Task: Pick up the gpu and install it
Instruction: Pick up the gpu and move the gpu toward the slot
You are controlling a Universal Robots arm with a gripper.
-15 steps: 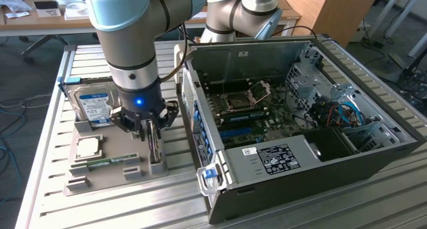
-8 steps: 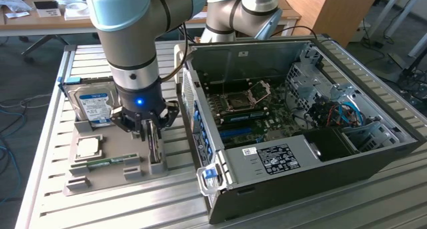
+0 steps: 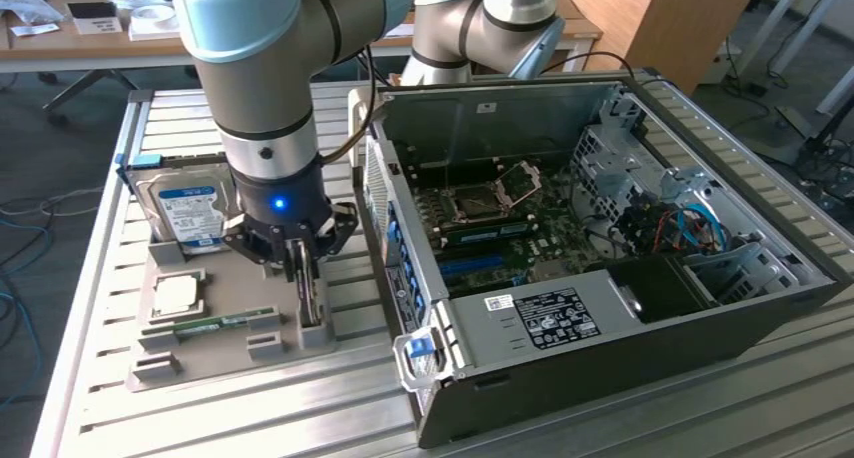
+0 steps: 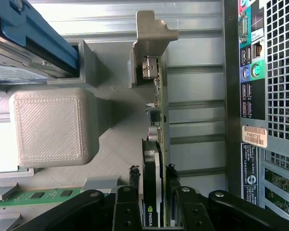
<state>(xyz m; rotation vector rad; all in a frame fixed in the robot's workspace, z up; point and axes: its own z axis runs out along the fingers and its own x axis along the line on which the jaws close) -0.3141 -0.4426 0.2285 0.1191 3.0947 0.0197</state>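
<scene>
1. Well, in the exterior view the gripper (image 3: 304, 266) sits low over the tray (image 3: 207, 350), its fingers spread either side of the gpu (image 3: 311, 300).
2. The gpu stands on edge in its slot, beside the case (image 3: 601, 368).
3. The arm hides part of the drive (image 3: 187, 213).
4. In the wrist view the fingers (image 4: 134, 179) straddle the gpu (image 4: 154, 144) closely; I cannot tell whether they touch it.
5. Its bracket (image 4: 151, 33) shows at the far end, while the near end is cut off.
</scene>
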